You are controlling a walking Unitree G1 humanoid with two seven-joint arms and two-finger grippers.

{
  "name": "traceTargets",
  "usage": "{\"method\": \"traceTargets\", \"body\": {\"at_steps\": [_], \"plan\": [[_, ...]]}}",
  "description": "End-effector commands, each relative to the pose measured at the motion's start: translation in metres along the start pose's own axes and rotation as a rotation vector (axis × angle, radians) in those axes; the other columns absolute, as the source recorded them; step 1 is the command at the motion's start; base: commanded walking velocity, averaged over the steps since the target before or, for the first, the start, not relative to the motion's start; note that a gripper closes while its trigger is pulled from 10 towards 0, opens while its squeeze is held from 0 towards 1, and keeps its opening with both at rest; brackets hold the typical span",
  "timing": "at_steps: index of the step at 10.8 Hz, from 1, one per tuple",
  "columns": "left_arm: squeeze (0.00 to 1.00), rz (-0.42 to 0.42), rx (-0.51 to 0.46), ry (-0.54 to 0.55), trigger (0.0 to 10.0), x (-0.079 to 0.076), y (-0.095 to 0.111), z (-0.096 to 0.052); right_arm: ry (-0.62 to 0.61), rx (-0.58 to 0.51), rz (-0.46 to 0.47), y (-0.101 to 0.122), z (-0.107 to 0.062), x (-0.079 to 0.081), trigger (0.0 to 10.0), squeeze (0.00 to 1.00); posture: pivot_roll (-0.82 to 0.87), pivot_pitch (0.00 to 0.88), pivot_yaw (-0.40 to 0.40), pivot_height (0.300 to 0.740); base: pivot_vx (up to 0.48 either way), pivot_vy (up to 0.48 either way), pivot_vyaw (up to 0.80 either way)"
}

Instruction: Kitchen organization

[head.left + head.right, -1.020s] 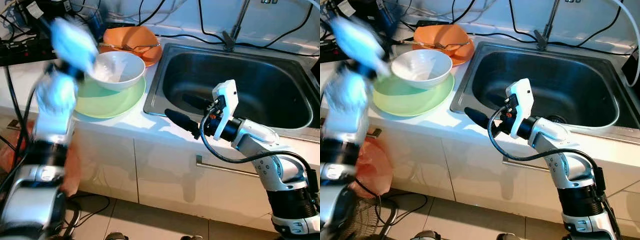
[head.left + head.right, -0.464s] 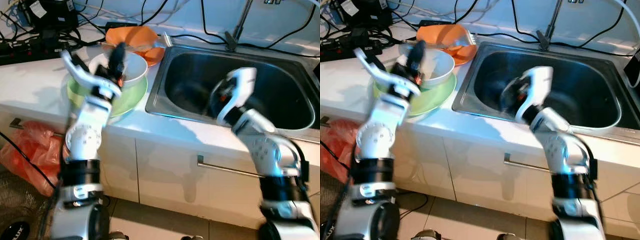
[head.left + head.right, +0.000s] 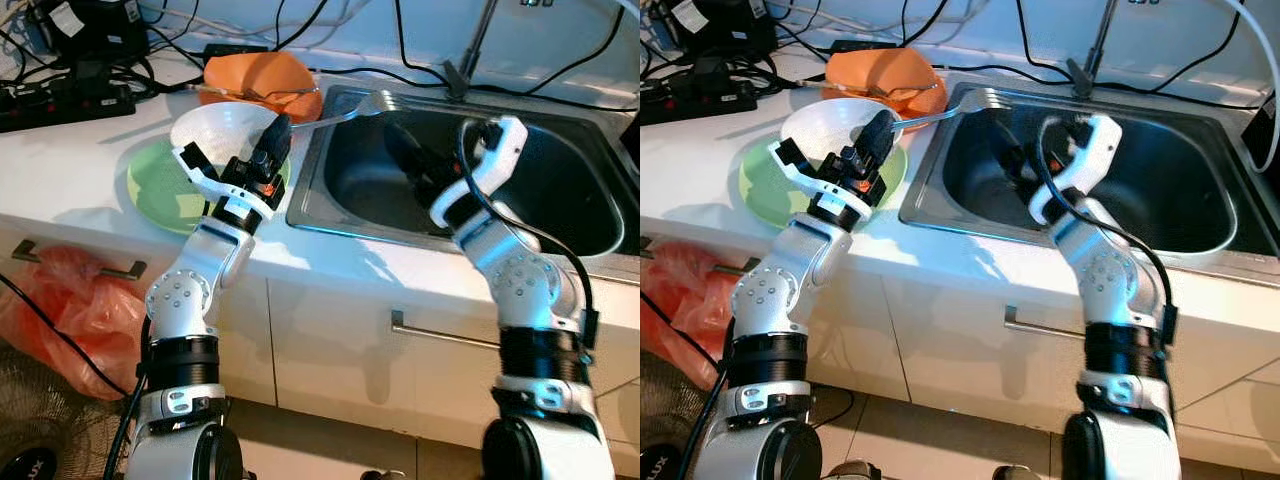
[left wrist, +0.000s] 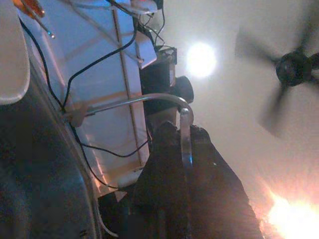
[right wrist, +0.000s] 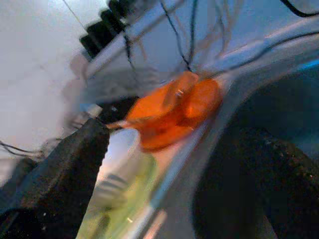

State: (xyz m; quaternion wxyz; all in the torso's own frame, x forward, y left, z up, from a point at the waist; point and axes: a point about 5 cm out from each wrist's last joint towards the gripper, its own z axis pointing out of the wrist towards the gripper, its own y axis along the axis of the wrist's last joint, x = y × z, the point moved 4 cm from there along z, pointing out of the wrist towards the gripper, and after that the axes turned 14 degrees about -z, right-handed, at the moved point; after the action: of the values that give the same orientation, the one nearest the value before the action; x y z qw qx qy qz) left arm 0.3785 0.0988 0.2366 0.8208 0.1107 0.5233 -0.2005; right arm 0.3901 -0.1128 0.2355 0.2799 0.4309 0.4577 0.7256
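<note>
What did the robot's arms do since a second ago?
The left gripper swung in from the bowls' left and now holds a metal fork out over the sink edge. The right gripper moved from the counter front to above the sink. The white bowl, green plate and orange bowl stayed put.

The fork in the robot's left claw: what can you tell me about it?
The fork is slim, shiny, silver-coloured metal. The left gripper is shut on its handle end and holds it roughly level in the air. Its tines point away from the white bowl and reach over the back left corner of the sink. Apart from the black fingers, nothing appears to touch it.
</note>
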Motion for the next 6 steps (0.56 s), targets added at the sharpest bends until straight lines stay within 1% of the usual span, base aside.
{"method": "traceTargets", "body": {"at_steps": [1,2,3,4,5,6], "plan": [[0.0,-0.008,0.014,-0.015,0.0,-0.006,-0.003,0.005,0.025,-0.016,0.023,0.006,0.004,0.007,10.0,0.0,0.08,0.067,-0.024,0.74,0.0,0.0,0.0],[0.0,-0.011,0.012,-0.017,0.0,-0.007,-0.002,0.008,0.047,-0.011,0.033,0.004,0.006,0.014,10.0,0.0,0.08,0.066,-0.023,0.74,0.0,0.0,0.0],[0.0,0.002,-0.006,-0.005,0.0,-0.006,0.002,0.009,0.057,-0.002,0.028,0.001,0.006,0.017,10.0,0.1,0.08,0.066,-0.024,0.74,0.0,0.0,0.0],[0.0,0.003,-0.05,0.002,0.0,-0.005,0.013,0.009,0.072,0.002,0.018,0.0,0.004,0.018,10.0,1.0,0.08,0.069,-0.023,0.74,0.0,0.0,0.0],[0.0,0.003,-0.07,0.007,0.0,-0.004,0.017,0.009,0.075,0.003,0.013,-0.001,0.003,0.018,10.0,1.0,0.08,0.071,-0.023,0.74,0.0,0.0,0.0],[0.0,0.015,-0.085,0.02,0.0,-0.003,0.021,0.009,0.077,0.008,0.013,-0.003,0.001,0.018,10.0,0.95,0.08,0.073,-0.022,0.74,0.0,0.0,0.0]]}}
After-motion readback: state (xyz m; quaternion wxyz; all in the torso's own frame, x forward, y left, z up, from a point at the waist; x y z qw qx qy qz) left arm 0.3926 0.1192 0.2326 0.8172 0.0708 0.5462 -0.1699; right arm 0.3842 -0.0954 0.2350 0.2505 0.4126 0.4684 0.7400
